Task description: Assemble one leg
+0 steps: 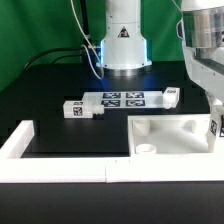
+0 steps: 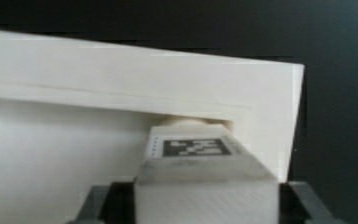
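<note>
My gripper (image 1: 213, 104) stands over the exterior view's right edge, shut on a leg (image 1: 216, 123), a short white post with a black-and-white tag. In the wrist view the leg (image 2: 197, 160) sits between my two dark fingers (image 2: 108, 203), and its far tip touches a hole near the corner of the large flat white panel (image 2: 105, 90). The panel (image 1: 175, 135) lies at the front right of the table. Two loose legs lie by the marker board: one at its left end (image 1: 76, 108), one at its right end (image 1: 171, 96).
The marker board (image 1: 122, 99) lies in the middle of the black table. The robot base (image 1: 122, 45) stands behind it. A white L-shaped wall (image 1: 30, 150) runs along the front left and the front edge.
</note>
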Controlling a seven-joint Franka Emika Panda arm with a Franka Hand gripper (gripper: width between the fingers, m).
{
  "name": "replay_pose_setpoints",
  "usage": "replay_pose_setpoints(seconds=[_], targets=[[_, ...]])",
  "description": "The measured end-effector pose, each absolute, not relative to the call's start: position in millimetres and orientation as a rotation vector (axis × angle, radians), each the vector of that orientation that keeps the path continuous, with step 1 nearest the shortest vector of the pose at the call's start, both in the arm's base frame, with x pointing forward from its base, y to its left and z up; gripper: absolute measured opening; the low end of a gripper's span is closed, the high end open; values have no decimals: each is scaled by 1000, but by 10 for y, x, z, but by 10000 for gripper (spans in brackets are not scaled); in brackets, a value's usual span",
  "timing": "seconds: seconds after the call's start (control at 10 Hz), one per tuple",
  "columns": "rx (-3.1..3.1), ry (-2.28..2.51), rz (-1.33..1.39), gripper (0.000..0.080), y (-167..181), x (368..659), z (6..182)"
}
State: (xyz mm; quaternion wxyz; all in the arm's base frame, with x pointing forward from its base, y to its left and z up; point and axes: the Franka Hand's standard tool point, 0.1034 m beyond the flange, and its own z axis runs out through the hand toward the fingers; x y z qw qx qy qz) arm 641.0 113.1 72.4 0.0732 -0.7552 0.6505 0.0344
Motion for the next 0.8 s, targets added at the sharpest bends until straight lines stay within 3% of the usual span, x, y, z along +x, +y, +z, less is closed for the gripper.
replay_pose_setpoints(seconds=[0.1,0.2,0.3,0.4,0.7,0.8], targets=[[-2309,1906,98,290,1131,6407,718],[-2518,1612,71,518,1132,6405,715],[-2687,1344,68,518,1148,6382,712],[-2785,1151,67,622,1176,6369,708],[-2907,811,34,648,1140,6377,705],[-3015,404,-31,648,1101,6401,696]])
